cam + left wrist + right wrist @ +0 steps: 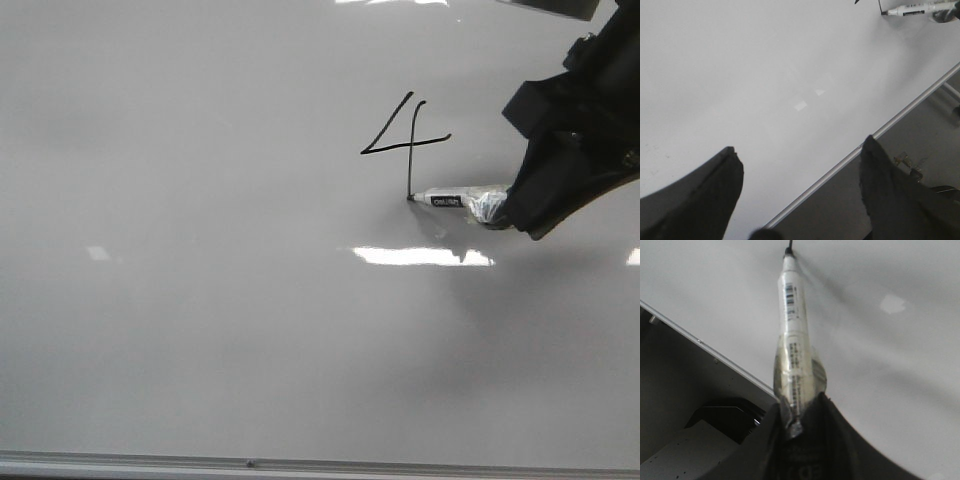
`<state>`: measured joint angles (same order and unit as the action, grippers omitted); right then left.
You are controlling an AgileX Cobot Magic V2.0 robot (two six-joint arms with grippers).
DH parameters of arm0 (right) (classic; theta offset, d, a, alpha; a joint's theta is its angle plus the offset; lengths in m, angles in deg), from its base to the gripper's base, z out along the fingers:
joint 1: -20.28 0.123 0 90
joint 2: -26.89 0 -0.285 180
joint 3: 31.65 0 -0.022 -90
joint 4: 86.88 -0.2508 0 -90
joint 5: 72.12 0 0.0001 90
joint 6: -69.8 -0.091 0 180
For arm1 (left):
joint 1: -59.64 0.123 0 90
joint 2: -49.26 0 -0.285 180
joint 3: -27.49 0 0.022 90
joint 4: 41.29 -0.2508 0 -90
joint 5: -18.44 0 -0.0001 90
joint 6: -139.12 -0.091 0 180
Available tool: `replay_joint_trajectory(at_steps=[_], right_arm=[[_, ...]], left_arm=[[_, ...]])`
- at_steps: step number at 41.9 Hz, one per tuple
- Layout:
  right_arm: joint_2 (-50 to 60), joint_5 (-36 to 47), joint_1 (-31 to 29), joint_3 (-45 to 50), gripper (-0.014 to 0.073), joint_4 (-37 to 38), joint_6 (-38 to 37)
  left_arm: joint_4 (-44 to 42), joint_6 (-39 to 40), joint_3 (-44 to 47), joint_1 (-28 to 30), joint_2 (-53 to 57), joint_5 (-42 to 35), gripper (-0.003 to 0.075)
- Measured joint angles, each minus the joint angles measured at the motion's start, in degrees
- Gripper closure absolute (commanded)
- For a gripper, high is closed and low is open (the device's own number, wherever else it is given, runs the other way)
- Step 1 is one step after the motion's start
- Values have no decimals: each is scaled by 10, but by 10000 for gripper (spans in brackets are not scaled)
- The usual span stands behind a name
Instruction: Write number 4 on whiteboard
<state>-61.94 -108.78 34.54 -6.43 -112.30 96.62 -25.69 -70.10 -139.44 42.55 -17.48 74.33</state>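
Marker: white cylindrical marker pen (455, 198), long axis running 3 to 9 o'clock in the front view, tip pointing to 9.
Tip contact: touching the foot of the thin black hand-drawn number 4 (405, 140), at 6 o'clock of the figure.
Figure location: right of centre on the glossy white-grey whiteboard (200, 300).
Right gripper (790, 415): closed on the marker's rear; the nearer arm.
Left gripper (800, 195): jaws spread wide, holding nothing, over the board edge.

Right tool (505, 212) black, blocky angular housing, matte, clear shiny tape wrapped round its tip. Left tool (800, 195) two black tapered fingers (715, 200), matte, slightly rough edges, pointed ends. No cables visible.
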Motion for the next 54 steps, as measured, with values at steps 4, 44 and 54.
replay_joint_trajectory(at_steps=[4, 44, 54], right_arm=[[0, -12, 0, -12, 643, 0, 5], [291, -284, 55, -36, 643, -57, 264], [291, -284, 55, -36, 643, -57, 264]], left_arm=[[0, 0, 0, 0, 0, 0, 241], [62, -164, -79, -340, -146, -6, 132], [63, -166, -149, -367, -233, -9, 132]])
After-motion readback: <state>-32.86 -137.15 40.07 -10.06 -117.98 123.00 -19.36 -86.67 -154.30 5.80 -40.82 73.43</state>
